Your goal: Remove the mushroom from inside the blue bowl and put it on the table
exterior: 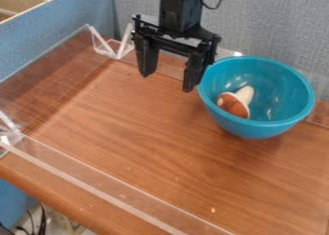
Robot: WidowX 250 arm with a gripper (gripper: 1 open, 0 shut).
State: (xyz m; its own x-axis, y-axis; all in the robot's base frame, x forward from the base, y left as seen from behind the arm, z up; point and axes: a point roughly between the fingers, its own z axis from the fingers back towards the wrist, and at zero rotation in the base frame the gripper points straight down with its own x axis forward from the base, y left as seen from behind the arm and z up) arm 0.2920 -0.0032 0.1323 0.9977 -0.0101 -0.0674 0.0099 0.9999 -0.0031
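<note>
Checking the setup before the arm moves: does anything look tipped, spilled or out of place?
Only the mushroom: it lies tipped on its side inside the blue bowl. The bowl sits upright on the table, nothing spilled. The gripper hangs open beside the bowl.

Teal, orange-brown and red-brown wood grain under a black arm.

The blue bowl (263, 96) was a plain glossy teal-blue with pale highlights along its rim. The mushroom (237, 101) inside it showed an orange-brown cap and a white stem. The worktop (141, 143) was reddish-brown with darker wood-grain streaks, edged by clear walls (52, 65). The gripper (171, 69) was matte black. Behind stood a grey-blue speckled backdrop (77, 13).
</note>
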